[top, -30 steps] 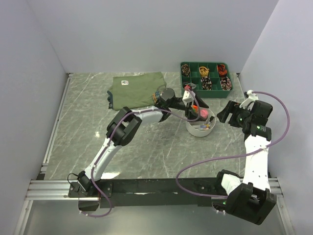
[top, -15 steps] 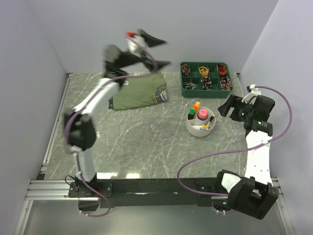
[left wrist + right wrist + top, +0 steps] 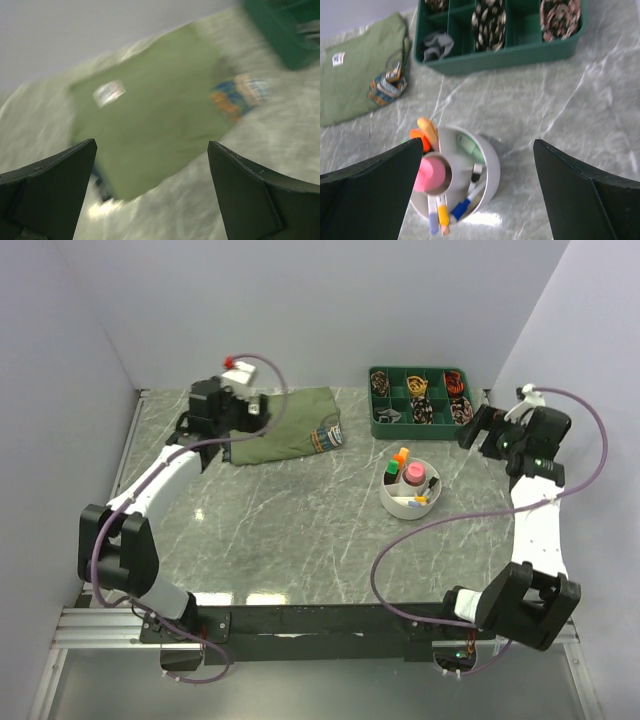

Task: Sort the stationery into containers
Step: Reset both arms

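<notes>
Right of centre on the marble table (image 3: pixel 300 540), a white tub (image 3: pixel 409 502) is seen standing upright, near a green tray (image 3: pixel 420 400) but not touching it. All visible stationery (image 3: pixel 411 474) is held in the tub, with ends poking above the rim.

Right wrist view, looking down:
- a pink highlighter (image 3: pixel 432 172) is stood on end in the tub (image 3: pixel 490 170), cap up
- two orange markers (image 3: pixel 424 134) are propped at the rim on the side toward the shirt (image 3: pixel 360 85)
- thin pens (image 3: pixel 462 207) with blue and yellow caps are leaned in the near compartment
- something pale green is glimpsed in the far compartment; it cannot be told what
- the tray (image 3: pixel 505 52) is seen beyond the tub, with small coiled items in its compartments

The right gripper (image 3: pixel 478 428) is held above the table's right side, beside the tray and clear of the tub. Its fingers are spread wide (image 3: pixel 478 142), with nothing between them.

The left gripper (image 3: pixel 243 408) is held over the far left of the table, at the edge of the olive shirt (image 3: pixel 285 425). Its view is blurred, yet the fingers are plainly parted (image 3: pixel 151 145) — only the shirt (image 3: pixel 150 110) and bare table are seen in the gap, well below.
</notes>
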Tool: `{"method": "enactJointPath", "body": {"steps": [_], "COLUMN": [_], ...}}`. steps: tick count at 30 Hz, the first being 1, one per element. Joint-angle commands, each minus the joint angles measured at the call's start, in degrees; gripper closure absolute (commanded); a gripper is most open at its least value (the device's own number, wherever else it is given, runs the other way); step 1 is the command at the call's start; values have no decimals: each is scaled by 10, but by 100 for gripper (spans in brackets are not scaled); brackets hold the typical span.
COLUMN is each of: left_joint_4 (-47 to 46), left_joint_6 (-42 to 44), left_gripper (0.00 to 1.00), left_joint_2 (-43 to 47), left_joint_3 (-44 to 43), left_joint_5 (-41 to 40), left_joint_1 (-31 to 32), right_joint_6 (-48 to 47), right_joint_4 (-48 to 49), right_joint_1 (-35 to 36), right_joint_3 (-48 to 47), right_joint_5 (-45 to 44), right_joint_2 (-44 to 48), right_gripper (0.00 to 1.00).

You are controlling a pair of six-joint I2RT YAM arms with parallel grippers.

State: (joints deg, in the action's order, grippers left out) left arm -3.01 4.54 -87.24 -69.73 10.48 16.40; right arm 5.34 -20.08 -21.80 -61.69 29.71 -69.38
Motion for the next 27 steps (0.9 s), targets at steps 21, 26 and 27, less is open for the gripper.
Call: {"method": "enactJointPath", "body": {"steps": [21,26,27], "left_joint_4": [192,282,291], "left_joint_6": [16,41,42], "left_gripper": [1,0,0], "left_joint_2": [-128,-181,-196], "left_joint_3": [-214,-315,-343], "left_joint_5": [117,147,146], "left_joint_1": [-243,-242,-242], "right_joint_6": [-87,-23,1], "right_joint_4": [35,-2,-24], "right_joint_1": [31,94,100], "right_joint_3": [-114,-150,-167], "right_joint_5": [-164,-246,-249], "right_joint_2": [-60,-78,-82], "right_gripper": [0,0,0]}}
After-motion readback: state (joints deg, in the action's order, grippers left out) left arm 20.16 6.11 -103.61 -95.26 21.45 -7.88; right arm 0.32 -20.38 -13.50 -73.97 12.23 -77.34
